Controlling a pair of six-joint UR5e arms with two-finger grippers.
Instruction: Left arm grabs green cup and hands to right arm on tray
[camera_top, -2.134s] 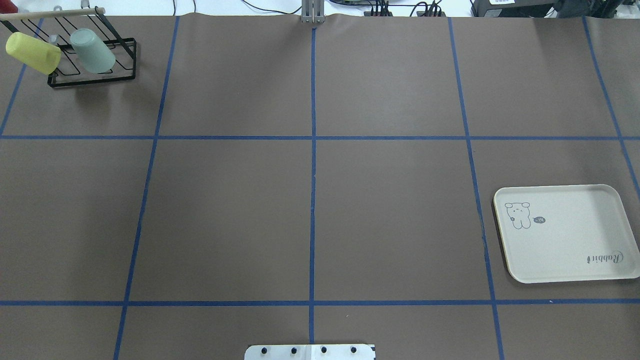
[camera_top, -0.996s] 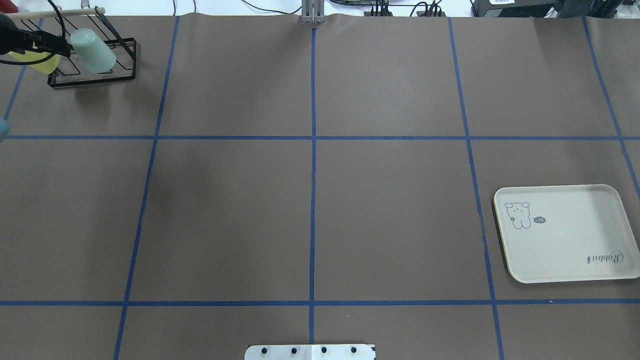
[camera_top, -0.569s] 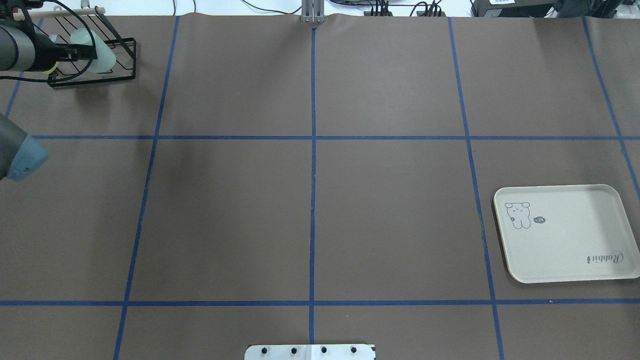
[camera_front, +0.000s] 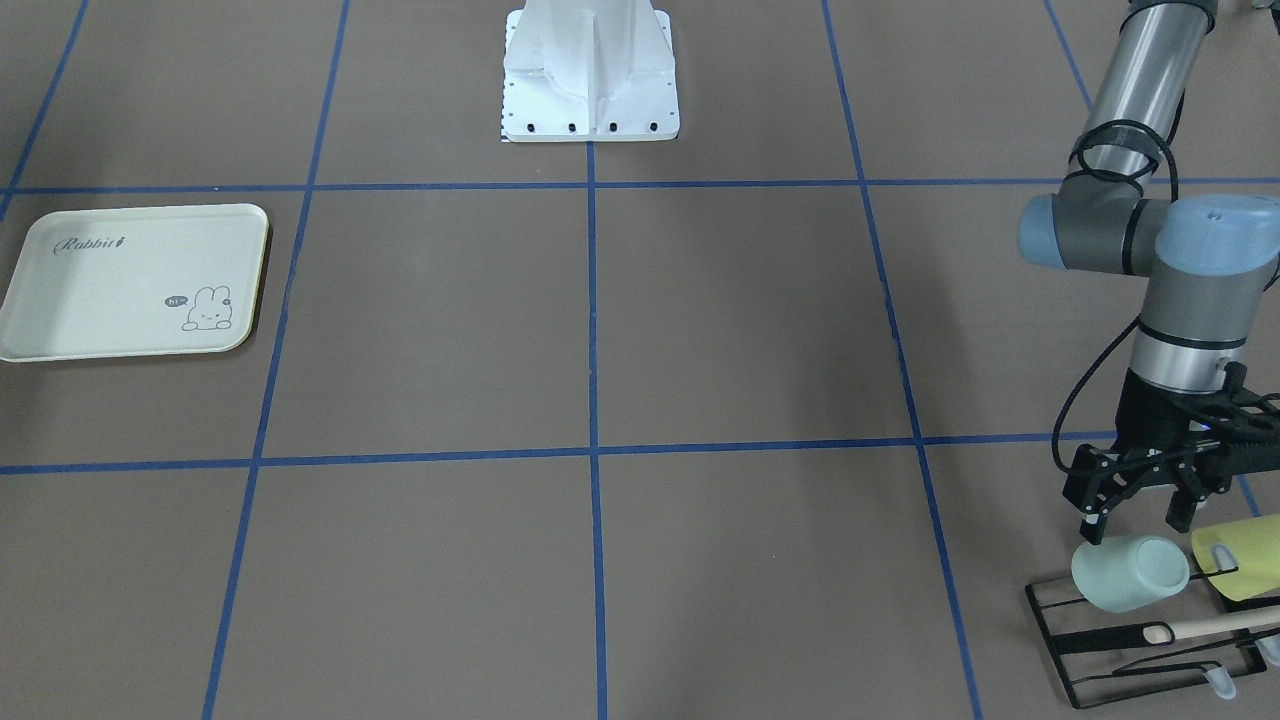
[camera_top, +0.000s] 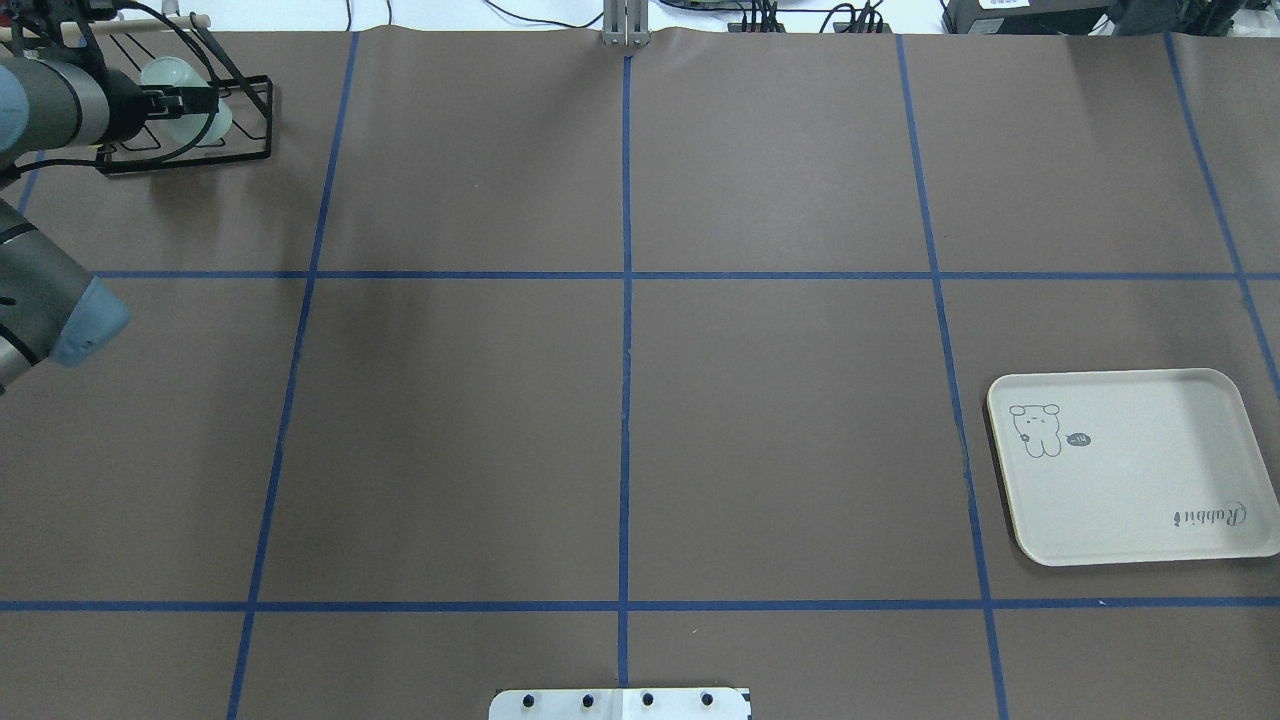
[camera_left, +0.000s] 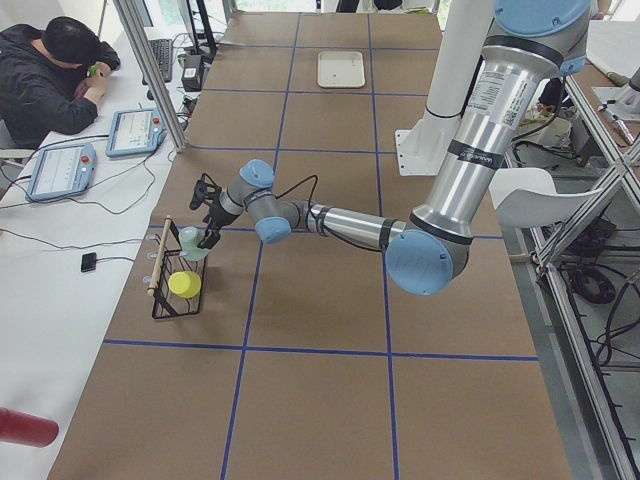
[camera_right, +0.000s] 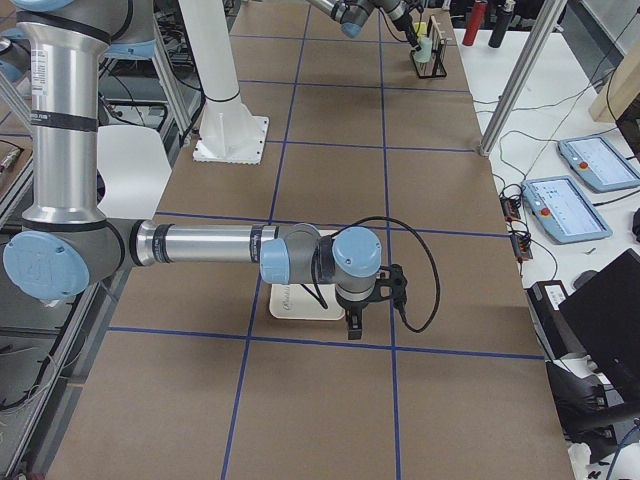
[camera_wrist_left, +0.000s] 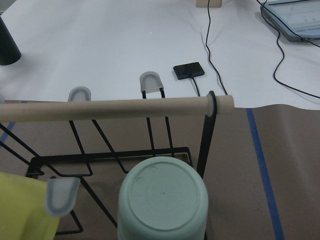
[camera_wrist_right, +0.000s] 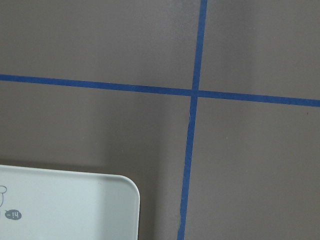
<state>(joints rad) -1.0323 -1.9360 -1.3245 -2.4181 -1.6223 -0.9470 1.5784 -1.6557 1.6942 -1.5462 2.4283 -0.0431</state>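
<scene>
The green cup (camera_front: 1130, 572) sits tipped on a prong of the black wire rack (camera_front: 1100, 655), at the far left corner of the table (camera_top: 780, 420) as the robot sees it. Its flat bottom points up and back toward the left arm. From the left wrist camera that round bottom fills the lower middle of the picture, with the rack's wooden rod (camera_wrist_left: 115, 107) running across behind it. A yellow cup (camera_front: 1240, 560) hangs on the next prong, just beside the green one.

The left gripper (camera_front: 1138, 520) hangs right at the cup's raised end. Its jaws are spread wide, one to each side of the cup's bottom, and they are not closed on anything. Whether a fingertip already brushes the plastic I cannot tell. The left arm (camera_front: 1190, 270) reaches out long across the brown paper to get there.

Well apart, on the other side of the table, the cream tray (camera_top: 1150, 490) lies flat with nothing on it. The right gripper (camera_right: 355, 325) shows only from the side camera, hovering by the tray's edge. From there I can tell it is wide open. Its wrist camera looks down on one rounded corner of the tray and a crossing of blue tape lines (camera_wrist_right: 194, 92).

Beyond the table's left end, a person (camera_left: 50, 80) sits at a white desk.
</scene>
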